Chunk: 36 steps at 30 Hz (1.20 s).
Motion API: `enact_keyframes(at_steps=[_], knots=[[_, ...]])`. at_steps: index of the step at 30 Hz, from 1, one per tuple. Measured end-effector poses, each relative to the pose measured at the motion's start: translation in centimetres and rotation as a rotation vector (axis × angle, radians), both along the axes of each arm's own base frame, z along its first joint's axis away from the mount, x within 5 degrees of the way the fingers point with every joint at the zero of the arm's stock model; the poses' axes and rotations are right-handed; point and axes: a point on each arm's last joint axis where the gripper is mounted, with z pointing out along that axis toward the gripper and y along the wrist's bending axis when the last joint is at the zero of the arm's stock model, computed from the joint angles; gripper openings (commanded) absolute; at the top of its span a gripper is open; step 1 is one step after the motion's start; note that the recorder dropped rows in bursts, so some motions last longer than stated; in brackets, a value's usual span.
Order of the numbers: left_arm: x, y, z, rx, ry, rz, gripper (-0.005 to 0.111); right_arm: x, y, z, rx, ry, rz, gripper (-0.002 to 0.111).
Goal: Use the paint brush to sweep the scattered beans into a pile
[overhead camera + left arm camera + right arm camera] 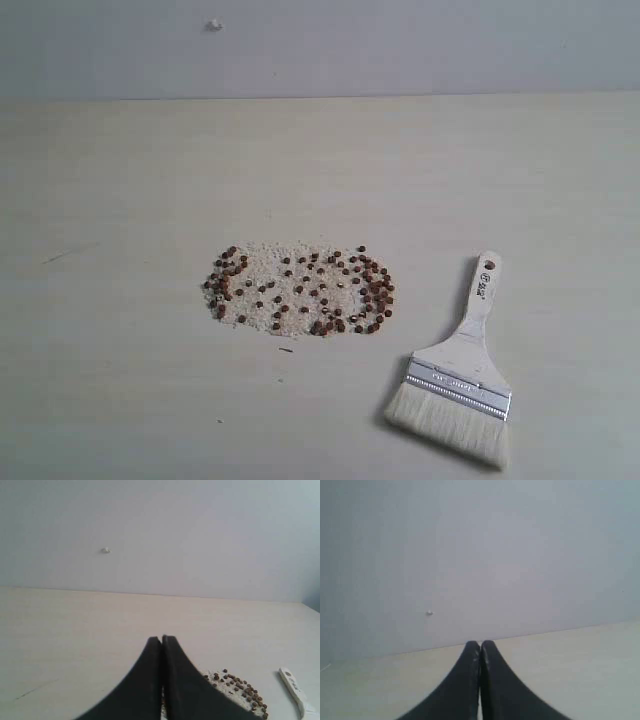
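Note:
Reddish-brown beans [300, 290] lie scattered in an oval patch over fine white grains at the middle of the pale table; part of the patch shows in the left wrist view as beans [242, 687]. The paint brush [460, 380] lies flat to the right of them, its wooden handle pointing away and its off-white bristles toward the front edge; its handle end [292, 685] shows in the left wrist view. My left gripper [161, 639] is shut and empty, hovering short of the beans. My right gripper [480, 643] is shut and empty over bare table. Neither arm shows in the exterior view.
The table [120, 200] is pale wood and ends at a grey wall [400, 40] with a small white nub [214, 24]. A tiny dark speck [286, 349] lies just in front of the beans.

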Motion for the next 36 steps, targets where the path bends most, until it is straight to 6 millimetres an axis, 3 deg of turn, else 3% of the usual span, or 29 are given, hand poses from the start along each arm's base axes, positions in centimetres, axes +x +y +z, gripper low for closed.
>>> enact_keyframes(at_steps=[36], knots=[[0.0,0.0,0.0,0.000,0.000,0.000,0.000,0.4,-1.9,-0.3,-0.013,0.035,-0.216,0.000]])
